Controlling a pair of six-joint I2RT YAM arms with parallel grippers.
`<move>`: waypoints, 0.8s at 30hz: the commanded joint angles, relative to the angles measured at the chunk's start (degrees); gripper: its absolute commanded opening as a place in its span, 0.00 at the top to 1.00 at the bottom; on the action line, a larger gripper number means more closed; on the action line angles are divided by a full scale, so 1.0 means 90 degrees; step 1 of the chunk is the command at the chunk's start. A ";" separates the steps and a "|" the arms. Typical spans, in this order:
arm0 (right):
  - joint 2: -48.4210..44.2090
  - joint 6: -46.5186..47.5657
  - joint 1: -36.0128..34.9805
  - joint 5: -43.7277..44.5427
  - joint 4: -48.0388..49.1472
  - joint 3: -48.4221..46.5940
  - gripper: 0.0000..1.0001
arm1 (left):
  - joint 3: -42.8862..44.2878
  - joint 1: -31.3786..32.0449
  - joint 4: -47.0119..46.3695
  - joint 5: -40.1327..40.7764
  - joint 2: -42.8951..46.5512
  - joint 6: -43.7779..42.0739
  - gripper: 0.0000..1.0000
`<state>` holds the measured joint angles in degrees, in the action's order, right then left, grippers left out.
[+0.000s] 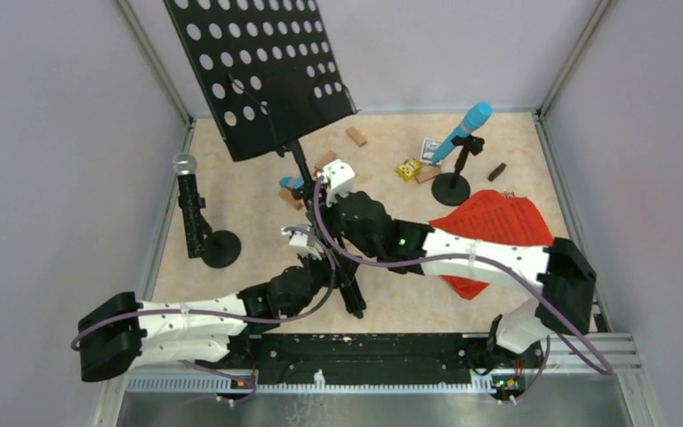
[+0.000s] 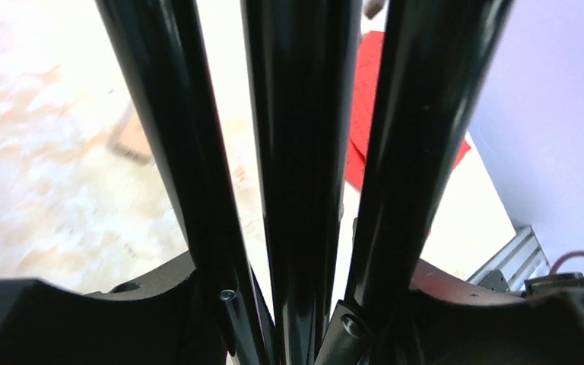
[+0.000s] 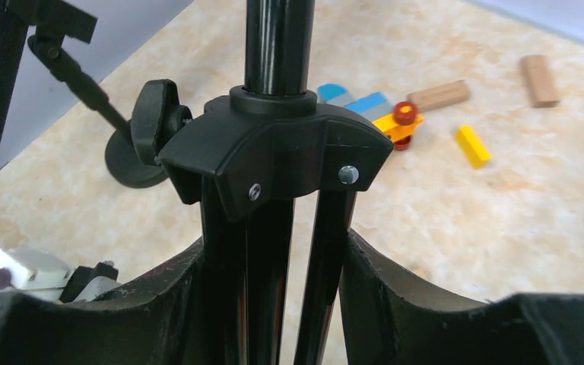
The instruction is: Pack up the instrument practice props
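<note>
The black hole-punched music desk (image 1: 262, 67) stands tilted on its pole, with the tripod legs (image 1: 338, 267) folded together. My left gripper (image 1: 320, 255) is shut on the tripod legs (image 2: 296, 152) low down. My right gripper (image 1: 325, 191) is shut on the same legs just under the hub (image 3: 274, 144). Red sheet-music pages (image 1: 498, 227) lie at the right, partly under my right arm. The blue microphone (image 1: 462, 129) sits in its round-based holder (image 1: 452, 189). The black silver-headed microphone (image 1: 187, 182) sits in the other holder (image 1: 220, 249).
Small wooden blocks (image 1: 356, 135) and a colourful toy vehicle (image 1: 292, 187) lie behind the stand, the vehicle also in the right wrist view (image 3: 384, 114). A yellow toy (image 1: 407, 169) and a card (image 1: 431, 147) lie near the blue microphone's holder. Walls enclose the table on three sides.
</note>
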<state>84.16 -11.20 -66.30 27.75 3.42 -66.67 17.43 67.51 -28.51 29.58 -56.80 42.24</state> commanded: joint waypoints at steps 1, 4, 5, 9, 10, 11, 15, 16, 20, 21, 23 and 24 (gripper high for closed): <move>0.0596 0.0793 0.0525 -0.0552 0.0735 -0.1235 1.00 | -0.0130 0.0146 0.1371 0.0107 0.0697 0.0674 1.00; 0.1226 0.0900 0.0671 -0.0968 0.0529 -0.1889 1.00 | -0.0227 0.0147 0.1783 0.0453 0.1055 0.1114 1.00; 0.1423 0.0903 0.0699 -0.1068 0.0482 -0.2067 1.00 | -0.0273 0.0146 0.1871 0.0559 0.1146 0.1239 1.00; 0.2224 0.0838 0.0831 -0.1310 0.0453 -0.2624 1.00 | -0.0394 0.0138 0.2269 0.1045 0.1347 0.1787 1.00; 0.2392 0.0803 0.0868 -0.1373 0.0453 -0.2756 1.00 | -0.0402 0.0139 0.2325 0.1144 0.1354 0.1895 1.00; 0.2584 0.0770 0.0909 -0.1433 0.0430 -0.2897 1.00 | -0.0378 0.0140 0.2455 0.1245 0.1350 0.2015 1.00; 0.3312 0.0740 0.1047 -0.1621 0.0309 -0.3513 1.00 | -0.0244 0.0063 0.2971 0.1472 0.1300 0.2336 1.00; 0.3484 0.0747 0.1079 -0.1643 0.0291 -0.3671 1.00 | -0.0199 0.0011 0.3108 0.1483 0.1269 0.2417 1.00; 0.4222 0.0737 0.1208 -0.1774 0.0004 -0.4488 1.00 | -0.0092 -0.0283 0.3591 0.1380 0.1158 0.2621 1.00; 0.4410 0.0750 0.1236 -0.1799 -0.0081 -0.4709 1.00 | -0.0091 -0.0370 0.3632 0.1343 0.1135 0.2646 1.00; 0.4716 0.0828 0.1262 -0.1830 -0.0181 -0.5118 1.00 | -0.0091 -0.0580 0.3643 0.1258 0.1091 0.2636 1.00; 0.4900 0.0862 0.1279 -0.1849 -0.0206 -0.5270 1.00 | -0.0086 -0.0661 0.3631 0.1212 0.1058 0.2619 1.00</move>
<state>125.29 -14.22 -59.94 5.93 -12.67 -102.89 13.50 61.78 4.32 45.84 -47.31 69.76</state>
